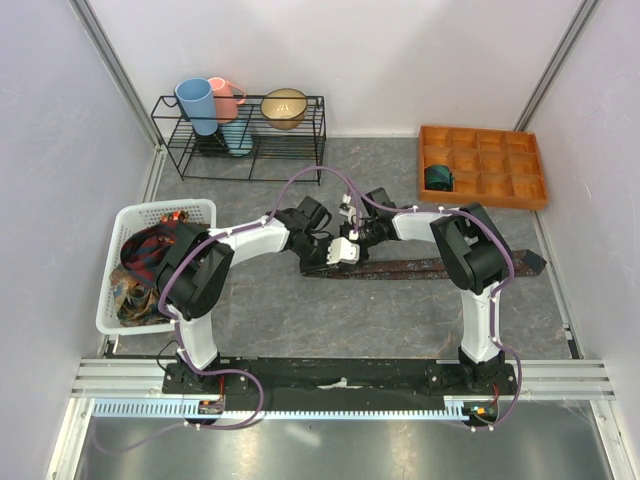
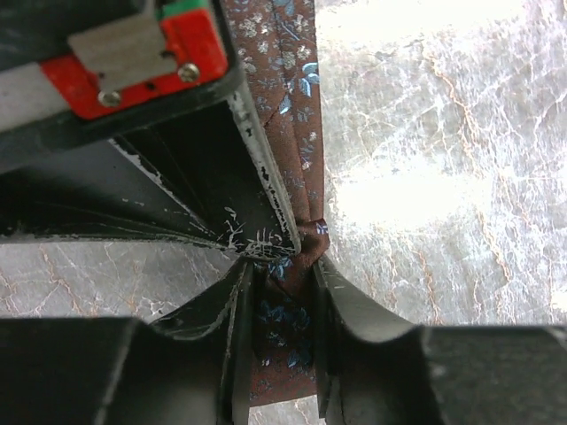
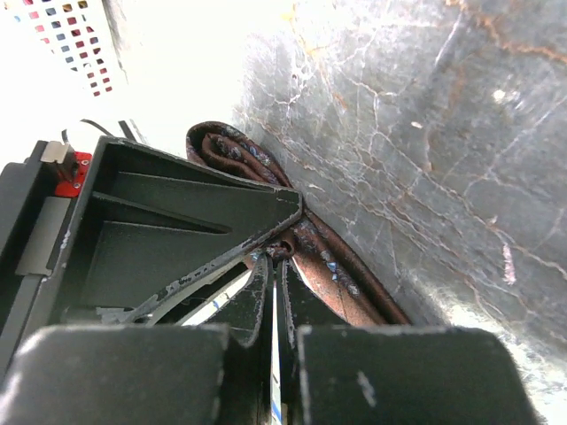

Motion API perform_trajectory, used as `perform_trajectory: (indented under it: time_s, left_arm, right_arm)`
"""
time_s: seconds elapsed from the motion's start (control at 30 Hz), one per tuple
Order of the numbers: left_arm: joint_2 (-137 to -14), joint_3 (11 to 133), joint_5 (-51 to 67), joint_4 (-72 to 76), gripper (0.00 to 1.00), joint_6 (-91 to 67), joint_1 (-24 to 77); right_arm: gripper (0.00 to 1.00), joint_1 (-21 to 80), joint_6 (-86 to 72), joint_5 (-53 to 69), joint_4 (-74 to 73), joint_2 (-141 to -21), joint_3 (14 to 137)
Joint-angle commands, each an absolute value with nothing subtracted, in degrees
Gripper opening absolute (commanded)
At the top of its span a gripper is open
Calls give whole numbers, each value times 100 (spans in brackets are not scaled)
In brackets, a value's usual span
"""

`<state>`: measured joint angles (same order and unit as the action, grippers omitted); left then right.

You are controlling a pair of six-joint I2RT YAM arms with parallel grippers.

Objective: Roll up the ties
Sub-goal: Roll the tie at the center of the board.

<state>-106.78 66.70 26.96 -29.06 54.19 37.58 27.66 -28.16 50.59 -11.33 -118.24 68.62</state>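
A maroon-brown tie (image 1: 430, 268) with small blue flowers lies stretched along the table, its left end under both grippers. My left gripper (image 1: 335, 252) is partly open around the tie's folded end; in the left wrist view the cloth (image 2: 297, 106) sits between the fingers of my left gripper (image 2: 279, 266). My right gripper (image 1: 352, 232) meets it from the right. In the right wrist view my right gripper (image 3: 282, 252) is nearly closed, pinching the curled tie edge (image 3: 328, 257). More patterned ties (image 1: 140, 265) are heaped in the basket. A rolled teal tie (image 1: 437, 178) sits in the orange tray.
A white basket (image 1: 195, 210) stands at the left. An orange compartment tray (image 1: 500, 165) is at the back right. A black wire rack (image 1: 300, 150) with cups and a bowl is at the back. Purple cables arch over both arms.
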Motion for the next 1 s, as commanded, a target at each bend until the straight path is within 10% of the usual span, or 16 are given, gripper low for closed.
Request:
perform_trajectory:
  time_s: [0.0,0.33,0.97]
  left_arm:
    - [-10802,6548,2681,-3164,38,5863,3779]
    - [-10275,6355,3006,-3094,66,5572,3174]
    - [-9984,6416,3700,-2962,44,5291,3094]
  right_arm:
    - [0,2804,-2550,4913,-1195,-11812,7137]
    - [0,2725,-2215,4597,-1529,-12155,7066]
    - [0,2672,-2241,4482,-1538,-12331,7101]
